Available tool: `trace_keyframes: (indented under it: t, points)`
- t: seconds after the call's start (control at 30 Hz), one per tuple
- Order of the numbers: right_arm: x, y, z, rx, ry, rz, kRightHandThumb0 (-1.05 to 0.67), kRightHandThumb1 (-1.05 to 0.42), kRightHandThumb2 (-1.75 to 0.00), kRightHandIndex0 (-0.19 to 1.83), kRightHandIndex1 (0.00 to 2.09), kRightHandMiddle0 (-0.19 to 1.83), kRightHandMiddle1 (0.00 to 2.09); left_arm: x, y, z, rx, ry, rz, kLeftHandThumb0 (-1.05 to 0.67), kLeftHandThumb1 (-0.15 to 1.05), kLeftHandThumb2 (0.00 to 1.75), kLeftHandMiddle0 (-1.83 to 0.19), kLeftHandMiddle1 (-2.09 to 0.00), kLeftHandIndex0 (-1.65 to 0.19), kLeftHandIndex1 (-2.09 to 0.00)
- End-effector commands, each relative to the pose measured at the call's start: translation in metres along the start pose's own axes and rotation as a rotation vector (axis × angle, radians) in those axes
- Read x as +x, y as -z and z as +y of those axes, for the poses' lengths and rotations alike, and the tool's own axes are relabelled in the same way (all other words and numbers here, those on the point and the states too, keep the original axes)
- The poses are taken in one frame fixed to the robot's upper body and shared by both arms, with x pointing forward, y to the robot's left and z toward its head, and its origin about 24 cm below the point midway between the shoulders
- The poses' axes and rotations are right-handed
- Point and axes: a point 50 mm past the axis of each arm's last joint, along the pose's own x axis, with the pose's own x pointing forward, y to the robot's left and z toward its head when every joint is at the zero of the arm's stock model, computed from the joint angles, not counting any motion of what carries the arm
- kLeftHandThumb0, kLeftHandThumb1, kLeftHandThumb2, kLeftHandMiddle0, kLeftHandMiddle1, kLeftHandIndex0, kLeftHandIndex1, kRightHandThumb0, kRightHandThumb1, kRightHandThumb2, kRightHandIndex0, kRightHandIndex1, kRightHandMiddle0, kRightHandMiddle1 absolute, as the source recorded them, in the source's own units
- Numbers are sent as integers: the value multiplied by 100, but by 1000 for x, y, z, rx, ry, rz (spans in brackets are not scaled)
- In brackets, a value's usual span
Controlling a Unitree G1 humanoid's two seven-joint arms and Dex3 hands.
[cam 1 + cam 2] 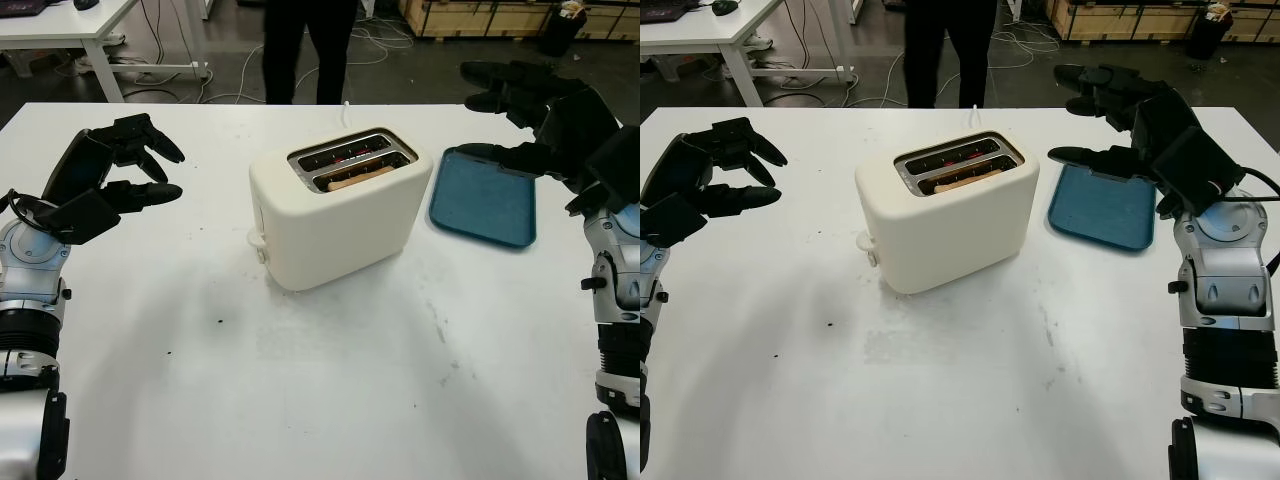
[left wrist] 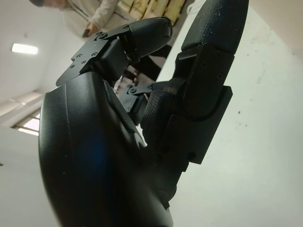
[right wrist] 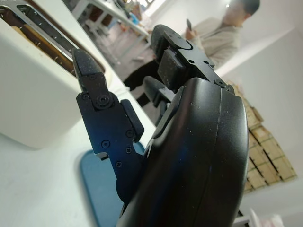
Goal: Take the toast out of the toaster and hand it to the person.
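Toast (image 1: 357, 178), flat browned slice, sits in the near slot of the rounded cream plastic toaster (image 1: 335, 215). Left hand (image 1: 120, 170) left of toaster, empty, holding nothing. Right hand (image 1: 1120, 115) likewise, right of toaster, over the glossy blue rounded-rectangle tray (image 1: 1102, 208).

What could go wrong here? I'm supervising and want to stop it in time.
1. The toast sits low in the toaster slot, so fingers may fail to grip it.
2. The toaster stands free on the table; a push could slide or tip it.
3. The open right hand hovers over the tray and could knock it.
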Motion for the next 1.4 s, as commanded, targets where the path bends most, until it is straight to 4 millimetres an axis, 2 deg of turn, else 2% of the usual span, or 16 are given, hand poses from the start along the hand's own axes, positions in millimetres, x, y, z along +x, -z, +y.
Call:
trace_keyframes:
  t: [0.0, 0.67, 1.37]
  points:
    - [0, -2, -2, -4, -3, 3, -30, -72, 0, 15, 85, 56, 1, 3, -4, 6, -4, -17, -17, -105, 92, 8, -65, -136, -53, -122]
    - [1, -3, -1, -5, 0, 2, -31, -71, 0, 16, 88, 58, 2, 3, -4, 5, 6, -14, -24, -105, 92, 9, -65, -135, -52, -121]
    - [-1, -1, -2, 5, 3, 9, -26, -72, 0, 16, 83, 57, 1, 2, -4, 5, 1, -19, -24, -105, 92, 10, -64, -136, -52, -122]
